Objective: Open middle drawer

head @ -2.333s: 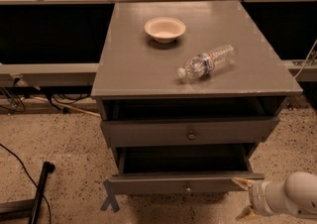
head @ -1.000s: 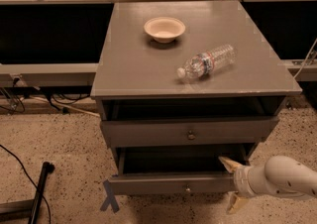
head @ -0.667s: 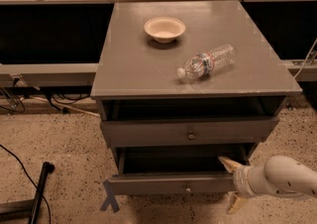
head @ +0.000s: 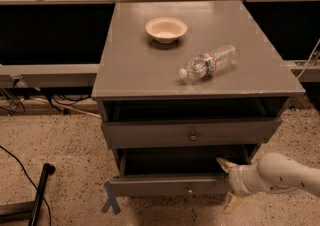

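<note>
I see the middle drawer (head: 170, 186) standing out from the desk (head: 130, 70), its flat grey front forward of the top drawer (head: 150, 134) above it and its dark interior showing behind. Its small round knob (head: 189, 188) sits at the centre of the front. My tool (head: 225, 185) is at the right end of that front, low on the right, on the white arm (head: 285, 172). Its 2 fingers (head: 224, 164) are spread wide: 1 points over the drawer's dark interior, the other hangs below near the floor. I cannot tell whether either touches the wood, and I see nothing clamped. On the desk top lie a bowl (head: 166, 29) and a plastic bottle (head: 210, 61) on its side.
</note>
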Controlling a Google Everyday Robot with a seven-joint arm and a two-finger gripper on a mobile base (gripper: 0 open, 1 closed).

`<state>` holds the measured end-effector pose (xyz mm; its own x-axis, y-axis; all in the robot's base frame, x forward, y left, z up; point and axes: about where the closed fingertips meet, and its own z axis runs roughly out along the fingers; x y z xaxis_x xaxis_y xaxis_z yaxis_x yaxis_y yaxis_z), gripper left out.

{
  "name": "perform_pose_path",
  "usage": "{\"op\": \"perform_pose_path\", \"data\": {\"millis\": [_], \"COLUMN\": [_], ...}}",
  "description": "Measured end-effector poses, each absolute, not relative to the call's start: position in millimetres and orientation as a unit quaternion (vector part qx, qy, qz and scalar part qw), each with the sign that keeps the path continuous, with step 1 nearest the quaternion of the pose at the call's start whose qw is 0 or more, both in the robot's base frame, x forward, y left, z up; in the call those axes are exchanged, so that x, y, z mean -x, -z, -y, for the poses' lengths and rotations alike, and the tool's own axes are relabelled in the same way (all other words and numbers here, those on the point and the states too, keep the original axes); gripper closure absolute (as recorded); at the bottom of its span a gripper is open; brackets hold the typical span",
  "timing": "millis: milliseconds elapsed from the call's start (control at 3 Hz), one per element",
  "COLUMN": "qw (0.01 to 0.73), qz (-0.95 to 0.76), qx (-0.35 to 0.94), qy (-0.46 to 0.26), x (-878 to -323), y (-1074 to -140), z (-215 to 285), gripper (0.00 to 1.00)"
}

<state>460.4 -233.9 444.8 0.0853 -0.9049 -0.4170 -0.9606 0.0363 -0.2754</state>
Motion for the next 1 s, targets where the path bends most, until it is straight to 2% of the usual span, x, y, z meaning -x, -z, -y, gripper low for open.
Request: {"op": "perform_pose_path", "data": {"millis": [1000], "qw": [0.261], "qz": [-0.677], "qx": [0.682], "qy": [-0.092], "x": [-481], "y": [-418], "z": [191], "gripper": [0.00]}}
